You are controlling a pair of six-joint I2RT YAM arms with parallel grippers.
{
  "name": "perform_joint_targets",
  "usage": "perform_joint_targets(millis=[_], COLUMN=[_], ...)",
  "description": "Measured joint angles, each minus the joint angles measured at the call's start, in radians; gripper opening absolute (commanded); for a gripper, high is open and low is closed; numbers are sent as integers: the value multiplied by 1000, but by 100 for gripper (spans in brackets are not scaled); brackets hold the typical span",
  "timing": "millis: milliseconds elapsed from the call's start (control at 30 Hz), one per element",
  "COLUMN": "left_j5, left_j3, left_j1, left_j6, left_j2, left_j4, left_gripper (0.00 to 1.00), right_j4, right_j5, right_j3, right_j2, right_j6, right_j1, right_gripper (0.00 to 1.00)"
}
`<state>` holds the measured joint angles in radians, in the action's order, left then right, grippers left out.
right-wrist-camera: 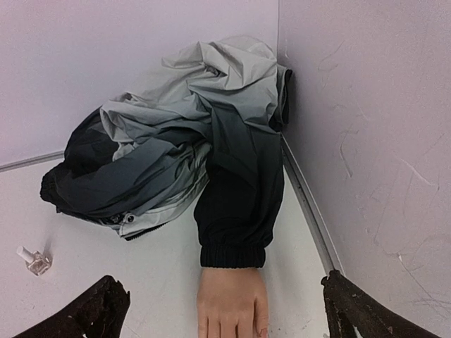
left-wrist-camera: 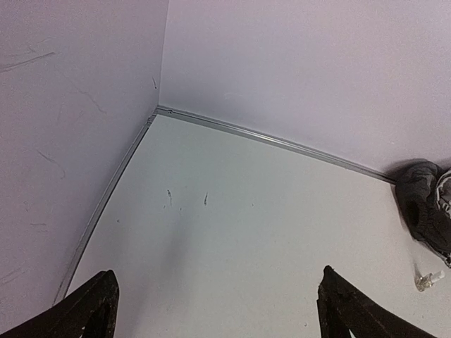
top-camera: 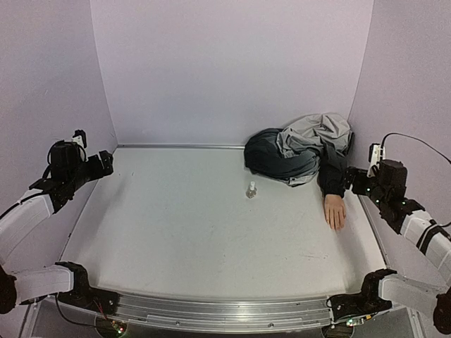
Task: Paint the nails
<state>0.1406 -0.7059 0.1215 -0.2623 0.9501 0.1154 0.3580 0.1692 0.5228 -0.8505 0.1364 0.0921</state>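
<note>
Setting: a pale desk [top-camera: 176,232] enclosed by plain lilac walls [top-camera: 232,70] at the back and on both sides, seen from above with a robot arm at each side.

Mannequin hand: the small peach mannequin hand [top-camera: 335,210] lies flat and palm down near the desk's right edge. Its fingers point toward the near edge.

Nails: the nails [top-camera: 337,225] are at the near fingertips and too small to make out from above. In the right wrist view the fingertips are cut off by the bottom edge.

Sleeve: a dark grey sleeve [top-camera: 332,179] with a gathered cuff [right-wrist-camera: 233,256] covers the wrist and runs back along the right wall.

Jacket: the sleeve joins a crumpled jacket [top-camera: 299,151], dark grey and light grey, heaped in the far right corner.

Bottle: a small clear bottle [top-camera: 251,189] with a white cap stands upright on the desk. It is left of the hand, well apart from it, and just in front of the jacket heap.

Left tool: the left tool [top-camera: 106,163] hangs over the far left side of the desk, far from the hand. It is released, its dark fingers [left-wrist-camera: 91,310] spread wide, and it holds nothing.

Right tool: the right tool [top-camera: 356,179] is at the right edge, beside the sleeve and looking down on the cuff and wrist. It is released too, with its fingers [right-wrist-camera: 99,310] wide apart, and it grasps nothing.
</note>
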Motion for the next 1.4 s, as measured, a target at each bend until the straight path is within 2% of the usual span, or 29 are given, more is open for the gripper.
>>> perform_joint_targets(millis=[200,367,533,867,1033,1133,1400], left_j5=[-58,-132,-203,-337,-374,-386,-401], left_j3=[0,0,0,0,0,0,-13], left_j1=[-1,8,62,204,263,293,324], left_j6=[-35,-78,-117,-200,-227,-238,-245], left_j2=[7,55,127,287,332,352,375], left_j4=[-2,-3,-3,-3,-5,-10,-13], left_gripper=[99,99,99,99,99,99,99], right_j4=[-25,-36,-32,-38,-73,-97,-174], right_j5=[13,31,27,-100,-83,-68,-20], right_j3=[42,150,288,672,835,890,948], right_j2=[-116,-280,-486,-980,-1160,-1215,-1240], right_j6=[30,89,131,146,167,185,242], right_j1=[47,143,260,460,531,560,581], right_gripper=[98,98,98,98,98,98,78])
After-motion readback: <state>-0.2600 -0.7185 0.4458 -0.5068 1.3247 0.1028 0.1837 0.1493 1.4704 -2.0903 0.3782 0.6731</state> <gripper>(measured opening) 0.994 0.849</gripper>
